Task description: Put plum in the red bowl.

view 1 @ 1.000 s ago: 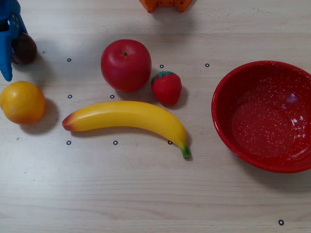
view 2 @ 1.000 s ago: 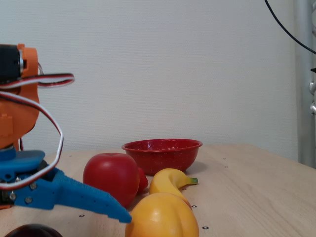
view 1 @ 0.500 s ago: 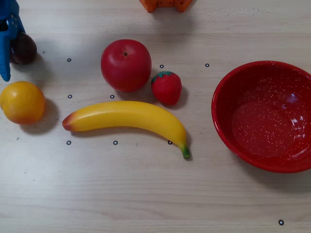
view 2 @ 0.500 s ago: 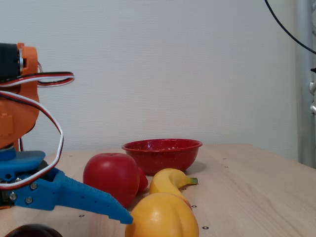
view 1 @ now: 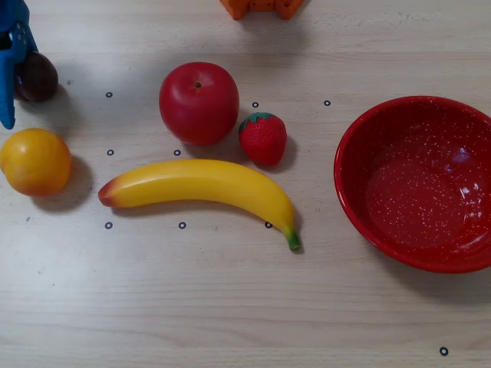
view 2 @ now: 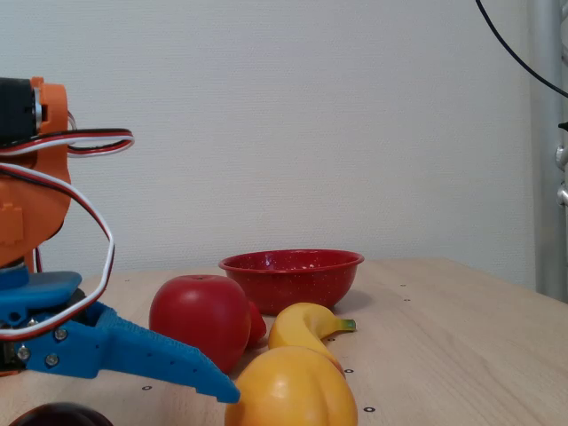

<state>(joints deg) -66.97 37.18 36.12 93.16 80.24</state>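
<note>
I see plum (view 1: 37,77) on table (view 1: 230,307), far left overhead, touching blue gripper (view 1: 9,69); can't tell jaw state. Orange (view 1: 34,162) just below. Red bowl (view 1: 418,184) empty, far right.

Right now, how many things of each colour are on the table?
Red: 3, the apple, the strawberry and the red bowl
Yellow: 1, the banana
Orange: 1, the orange fruit
Dark purple: 1, the plum, by the blue gripper
Total: 6
</note>
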